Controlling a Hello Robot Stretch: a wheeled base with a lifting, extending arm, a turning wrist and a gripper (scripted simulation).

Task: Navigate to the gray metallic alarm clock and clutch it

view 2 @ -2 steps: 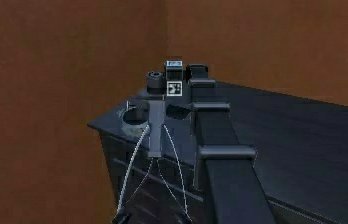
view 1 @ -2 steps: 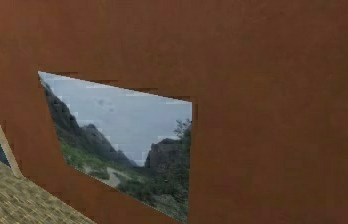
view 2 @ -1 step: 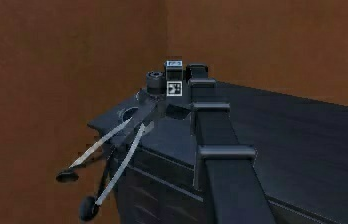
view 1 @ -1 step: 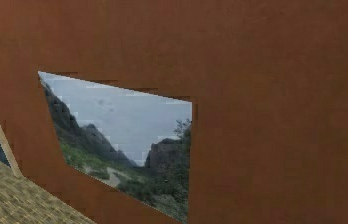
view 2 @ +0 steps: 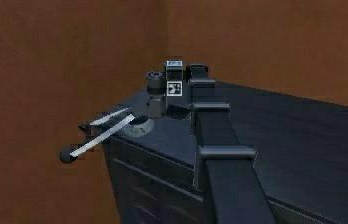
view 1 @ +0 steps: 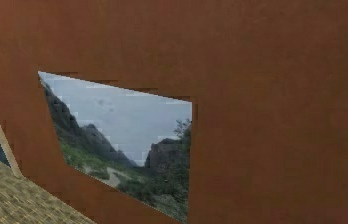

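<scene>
The arm [view 2: 218,135] reaches across a dark drawer cabinet [view 2: 312,130] standing against a reddish-brown wall [view 2: 72,50]. A small gray round object [view 2: 141,128] sits at the cabinet's top corner, by the 2 fingers [view 2: 100,137], which jut past the cabinet's edge; whether they hold anything cannot be told. In the forward view, a landscape painting [view 1: 122,140] hangs on a similar wall

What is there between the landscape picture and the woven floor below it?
Only bare brown wall separates the landscape picture from the woven floor, in the forward view.
</scene>
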